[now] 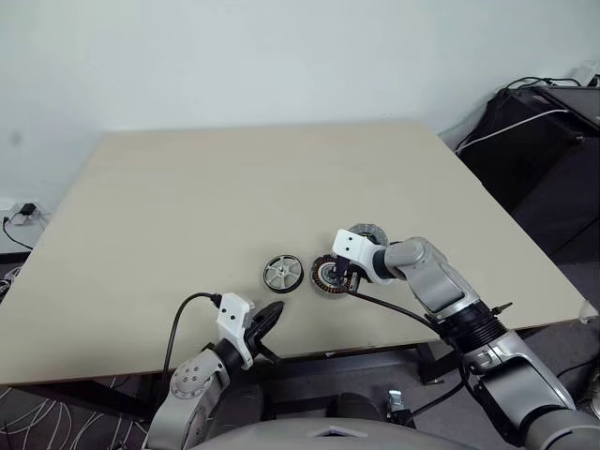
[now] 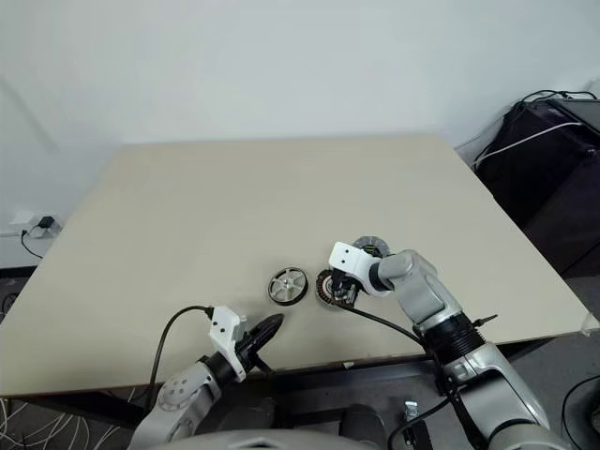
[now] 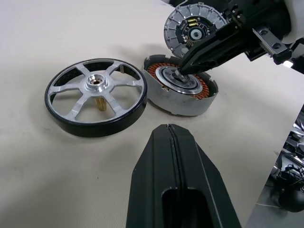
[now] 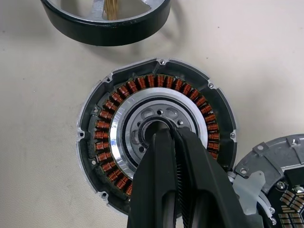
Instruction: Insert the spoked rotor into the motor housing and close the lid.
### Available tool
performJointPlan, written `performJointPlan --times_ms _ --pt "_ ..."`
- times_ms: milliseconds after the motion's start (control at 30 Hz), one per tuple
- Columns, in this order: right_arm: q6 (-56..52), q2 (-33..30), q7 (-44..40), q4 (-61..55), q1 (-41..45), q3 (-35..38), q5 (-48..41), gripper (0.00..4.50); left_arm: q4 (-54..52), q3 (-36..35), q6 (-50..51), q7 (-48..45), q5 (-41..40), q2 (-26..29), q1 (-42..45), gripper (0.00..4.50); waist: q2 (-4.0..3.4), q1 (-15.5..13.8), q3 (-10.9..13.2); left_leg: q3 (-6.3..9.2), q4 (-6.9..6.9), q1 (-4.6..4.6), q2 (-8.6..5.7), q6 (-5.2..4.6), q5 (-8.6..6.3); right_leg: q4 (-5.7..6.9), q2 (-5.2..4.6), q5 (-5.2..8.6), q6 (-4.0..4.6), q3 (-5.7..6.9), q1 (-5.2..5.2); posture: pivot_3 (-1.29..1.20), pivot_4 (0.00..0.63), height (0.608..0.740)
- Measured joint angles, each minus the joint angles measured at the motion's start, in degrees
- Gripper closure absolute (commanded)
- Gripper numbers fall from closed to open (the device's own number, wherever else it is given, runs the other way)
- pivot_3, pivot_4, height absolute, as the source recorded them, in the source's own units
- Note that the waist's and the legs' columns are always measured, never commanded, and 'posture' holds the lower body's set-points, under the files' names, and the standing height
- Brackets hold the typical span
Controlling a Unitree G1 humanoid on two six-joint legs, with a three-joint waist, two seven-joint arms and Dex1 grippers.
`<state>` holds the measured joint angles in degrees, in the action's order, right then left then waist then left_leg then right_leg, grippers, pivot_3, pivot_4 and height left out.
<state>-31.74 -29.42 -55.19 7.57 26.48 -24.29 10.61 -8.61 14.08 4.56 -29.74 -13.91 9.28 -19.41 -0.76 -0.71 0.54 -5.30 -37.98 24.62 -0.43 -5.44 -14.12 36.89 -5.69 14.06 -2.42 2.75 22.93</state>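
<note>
While the clenched right tool (image 4: pixel 164 135) presses its tips into the copper-wound dark round motor housing (image 4: pixel 156 133) near the worktop's front edge, a slip could scrape windings

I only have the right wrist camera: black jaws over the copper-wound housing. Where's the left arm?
Observer: The left gripper hangs over the table's near edge, short of the spoked rotor.
Operator: Are its jaws open?
Observer: Shut, holding nothing.
Operator: I see just a bit of the rotor's rim. Is it free?
Observer: Yes, it lies flat to the left of the motor housing, and neither arm touches it.
Operator: And the lid?
Observer: The lid lies flat just beyond the housing, partly under the right arm.
</note>
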Motion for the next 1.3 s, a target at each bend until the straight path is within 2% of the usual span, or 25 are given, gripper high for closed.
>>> performJointPlan --times_ms 567,600,733,900,1000,1100,1200,1300 --pt "1.14 -0.04 -0.36 2.99 1.24 -0.63 0.02 4.47 -0.41 0.04 0.01 0.9 -0.05 -0.11 -0.31 4.5 -0.01 -0.08 0.0 0.0 0.01 0.03 0.0 0.0 0.0 -0.02 -0.01 0.0 0.0 0.0 0.02 0.0 0.0 0.74" --pt "1.15 -0.05 -0.47 2.99 1.24 -0.63 0.02 3.98 -0.41 0.04 0.0 0.91 -0.05 -0.11 -0.32 4.5 -0.01 -0.08 0.0 0.0 0.01 0.03 -0.01 0.0 0.0 -0.02 -0.01 0.0 0.0 0.01 0.02 0.0 0.0 0.74" --pt "1.24 -0.08 -0.31 2.99 1.25 -0.58 0.0 2.81 -0.41 0.05 -0.06 0.9 -0.05 -0.14 -0.39 4.5 -0.01 0.0 0.0 0.0 0.01 0.02 0.0 0.0 0.0 -0.01 -0.01 0.0 0.0 0.0 0.02 0.0 0.0 0.74" --pt "1.09 -0.12 -0.65 0.81 1.19 0.34 -2.0 2.81 -0.37 0.04 -0.26 0.8 -0.05 -0.14 -0.45 4.5 -0.02 -0.02 0.0 0.0 0.03 0.05 0.0 0.0 0.0 -0.01 0.0 0.0 0.0 0.0 0.06 0.0 0.0 0.74" --pt "0.42 -0.09 0.51 -3.6 0.63 3.37 -4.12 2.81 -0.29 0.05 -0.49 0.52 -0.04 -0.18 -0.19 4.5 -0.02 -0.11 0.0 0.0 0.04 0.07 0.0 0.0 0.0 -0.02 -0.01 0.0 0.0 0.0 0.06 0.0 0.0 0.74" --pt "-0.65 1.42 4.58 -8.7 -2.32 7.99 -5.88 3.36 -0.04 0.04 -1.04 0.34 -0.04 -0.17 -0.2 4.5 0.01 -0.24 0.0 0.0 0.07 0.08 0.0 0.0 0.0 -0.04 -0.01 0.0 0.0 0.0 0.06 0.0 0.0 0.74" --pt "-1.71 4.46 10.24 -13.3 -7.58 11.21 -6.78 4.36 0.2 0.12 -1.31 0.18 -0.03 -0.2 -0.02 4.5 0.06 -0.28 -0.04 0.0 0.12 0.08 0.0 0.01 0.0 -0.05 -0.01 0.0 0.0 0.0 0.07 0.0 0.0 0.74" --pt "-1.28 9.88 17.89 -17.85 -17.1 12.74 -6.72 4.47 0.33 0.06 -1.44 0.07 -0.02 -0.13 -0.51 4.5 0.04 -0.27 -0.05 -0.01 0.19 0.09 0.01 0.01 0.0 -0.06 0.0 0.02 0.01 -0.01 0.11 0.0 0.0 0.74"
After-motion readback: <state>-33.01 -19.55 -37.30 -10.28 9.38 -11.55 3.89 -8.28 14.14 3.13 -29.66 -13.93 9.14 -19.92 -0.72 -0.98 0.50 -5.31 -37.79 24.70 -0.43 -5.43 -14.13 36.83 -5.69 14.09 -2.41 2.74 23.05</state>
